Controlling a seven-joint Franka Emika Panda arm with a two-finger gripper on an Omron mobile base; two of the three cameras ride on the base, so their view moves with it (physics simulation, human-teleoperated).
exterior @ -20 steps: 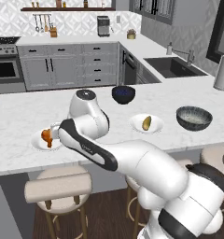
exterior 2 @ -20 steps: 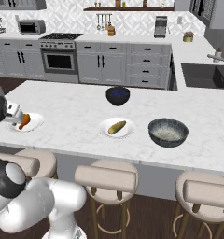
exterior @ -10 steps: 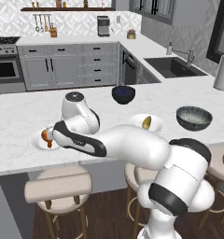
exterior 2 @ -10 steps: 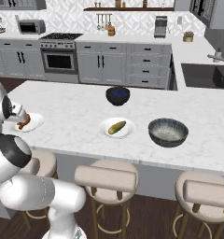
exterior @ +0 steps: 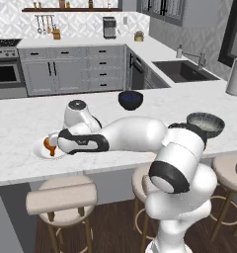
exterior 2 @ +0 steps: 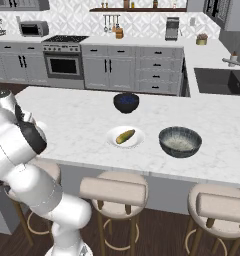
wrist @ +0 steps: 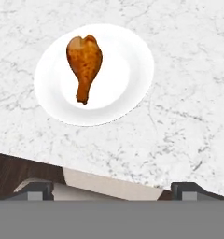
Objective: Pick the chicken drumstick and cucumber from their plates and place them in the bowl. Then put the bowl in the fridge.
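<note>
Landmark: the navy bowl (exterior: 131, 99) at mid-worktop (exterior 2: 82, 125).

- Chicken drumstick (wrist: 84, 63) lay on its white plate (wrist: 132, 70), bulbous end away from the worktop's front edge; this plate sat well to the bowl's left, near that edge. In the left base view the arm's hand covered only the plate's back-right edge, the meat showing nearly whole beside the hand.
- Gripper (wrist: 112, 190) hung over the front edge just short of the plate, jaws spread wide, nothing between them.
- Cucumber (exterior 2: 125, 136) on second plate (exterior 2: 114, 142), just in front of the bowl.
- Grey speckled bowl (exterior 2: 180, 141) front-right of the navy bowl.
- Padded stools (exterior 2: 113, 191) lined the front.
- Sink (exterior 2: 219, 80) behind-right.
</note>
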